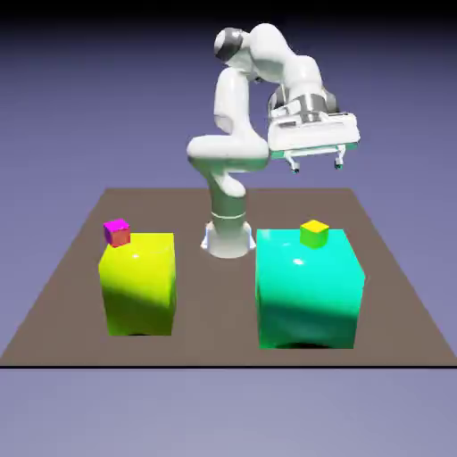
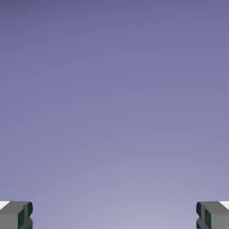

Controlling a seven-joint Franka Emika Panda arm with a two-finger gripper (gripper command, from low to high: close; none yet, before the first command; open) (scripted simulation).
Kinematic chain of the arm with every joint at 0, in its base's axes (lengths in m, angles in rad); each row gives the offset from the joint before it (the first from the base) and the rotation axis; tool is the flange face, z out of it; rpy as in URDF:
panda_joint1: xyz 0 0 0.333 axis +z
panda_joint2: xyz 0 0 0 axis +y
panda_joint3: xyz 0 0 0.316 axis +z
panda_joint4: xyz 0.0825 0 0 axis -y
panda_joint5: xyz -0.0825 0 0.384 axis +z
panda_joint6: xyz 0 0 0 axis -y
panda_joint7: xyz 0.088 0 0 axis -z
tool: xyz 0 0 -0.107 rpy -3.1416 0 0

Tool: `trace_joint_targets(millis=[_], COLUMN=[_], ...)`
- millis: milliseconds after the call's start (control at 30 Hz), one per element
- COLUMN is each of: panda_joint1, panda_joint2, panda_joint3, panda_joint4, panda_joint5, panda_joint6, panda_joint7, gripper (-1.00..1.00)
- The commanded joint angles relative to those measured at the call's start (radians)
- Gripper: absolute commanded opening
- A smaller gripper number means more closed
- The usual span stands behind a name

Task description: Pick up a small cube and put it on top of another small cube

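The small yellow cube sits atop the big turquoise block, which likely supports it; the tool hangs above, spread and empty, probably leaving approach room.

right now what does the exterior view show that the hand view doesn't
Only the exterior view: the small magenta-and-red cube, the small yellow-green cube, the large yellow-green block, the large turquoise block, the brown tabletop and the white robot arm.
Only the hand view: nothing extra, just a closer look at the finger tips.
Both: the open gripper and the plain blue-violet backdrop.
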Motion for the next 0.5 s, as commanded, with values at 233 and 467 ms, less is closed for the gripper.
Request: trace_joint_targets(millis=[233, 467], panda_joint1=[-0.045, -0.084], panda_joint2=[-0.112, -0.211], panda_joint3=[0.290, 0.544], panda_joint4=[0.031, 0.059], panda_joint5=[0.150, 0.282], panda_joint6=[-0.088, -0.164], panda_joint7=[0.183, 0.343], gripper=[0.00, 0.00])
